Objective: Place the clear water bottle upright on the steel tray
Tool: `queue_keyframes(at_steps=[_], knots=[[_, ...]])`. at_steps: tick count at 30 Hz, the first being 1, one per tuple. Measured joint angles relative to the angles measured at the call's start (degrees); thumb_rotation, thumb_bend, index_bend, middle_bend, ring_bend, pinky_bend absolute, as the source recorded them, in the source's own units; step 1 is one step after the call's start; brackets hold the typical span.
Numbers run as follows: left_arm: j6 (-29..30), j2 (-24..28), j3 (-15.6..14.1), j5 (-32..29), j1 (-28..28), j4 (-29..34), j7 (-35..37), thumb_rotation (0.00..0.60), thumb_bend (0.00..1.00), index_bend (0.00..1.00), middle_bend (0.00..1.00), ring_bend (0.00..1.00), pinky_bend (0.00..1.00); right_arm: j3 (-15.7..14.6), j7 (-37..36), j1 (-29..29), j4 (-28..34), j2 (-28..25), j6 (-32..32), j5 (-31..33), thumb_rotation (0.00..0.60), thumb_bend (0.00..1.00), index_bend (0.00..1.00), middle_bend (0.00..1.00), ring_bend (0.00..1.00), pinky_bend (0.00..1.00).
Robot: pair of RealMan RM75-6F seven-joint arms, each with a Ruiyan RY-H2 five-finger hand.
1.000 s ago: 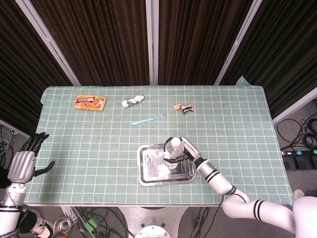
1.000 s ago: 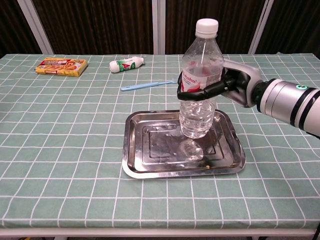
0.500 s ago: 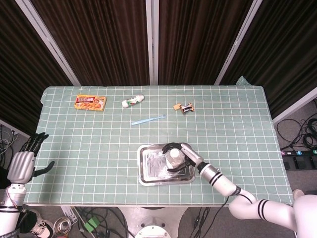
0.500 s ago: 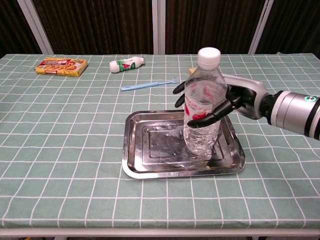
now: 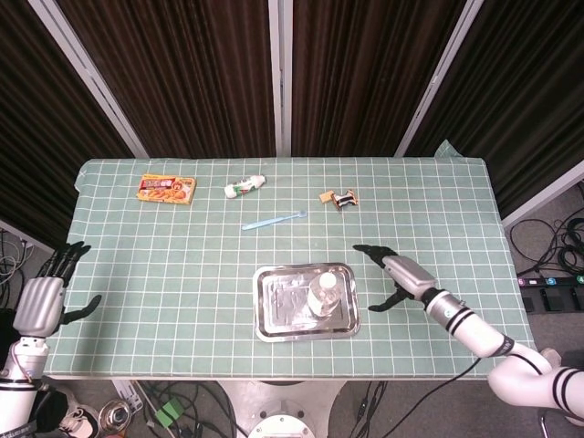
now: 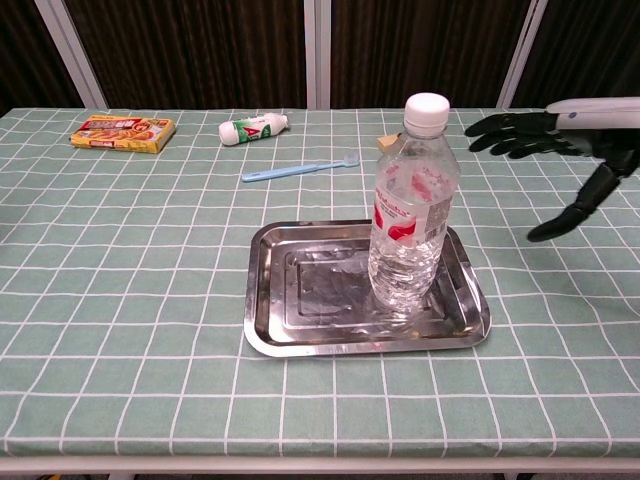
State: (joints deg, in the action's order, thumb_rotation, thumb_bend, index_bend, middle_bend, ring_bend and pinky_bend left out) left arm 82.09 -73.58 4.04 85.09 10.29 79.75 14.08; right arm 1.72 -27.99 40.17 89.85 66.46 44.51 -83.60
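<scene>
The clear water bottle (image 6: 408, 215) with a white cap and red label stands upright on the steel tray (image 6: 300, 305), right of the tray's middle; from above the bottle (image 5: 323, 294) shows on the tray (image 5: 276, 310). My right hand (image 6: 565, 150) is open with fingers spread, apart from the bottle to its right, and the same right hand (image 5: 391, 271) hovers beside the tray's right edge. My left hand (image 5: 44, 297) is open at the table's left edge, holding nothing.
Along the far side lie an orange snack box (image 5: 166, 189), a white tube (image 5: 245, 186), a blue toothbrush (image 5: 272, 220) and a small black and tan item (image 5: 338, 198). The green checked cloth (image 5: 164, 274) covers the table.
My right hand let go of the bottle and drew away to the right, fingers spreading. The bottle now stands free on the tray. The left hand has not moved.
</scene>
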Motion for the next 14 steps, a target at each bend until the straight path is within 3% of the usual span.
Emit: queue_keyframes(at_steps=[5,9,12,14], knots=[[-0.42,-0.12,-0.08,-0.17,0.12,0.3,-0.69,0.6,0.28,0.17,0.18,0.09,0.19,-1.08,26.7,-5.67,4.61,-2.49,11.06,5.75,0.6,0.0,0.0,0.04,0.0,0.0],[-0.36,0.29,0.02,-0.09,0.22,0.62,-0.96,0.6,0.28,0.17,0.18,0.09,0.19,-2.11,43.51,-13.03,5.38,-1.85,28.25,7.06,0.6,0.0,0.0,0.04,0.0,0.0],[-0.57,0.6,0.07,-0.18,0.28,0.62,-0.59,0.6,0.28,0.17,0.18,0.09,0.19,-2.7,48.66,-17.68,4.95,-0.88,38.15,7.54,0.6,0.0,0.0,0.04,0.0,0.0],[-0.62,0.66,0.07,-0.21,0.28,0.5,-0.34,0.6,0.28,0.17,0.18,0.09,0.19,-2.9,49.07,-19.54,4.56,-0.23,41.41,7.82,0.6,0.0,0.0,0.04,0.0,0.0]])
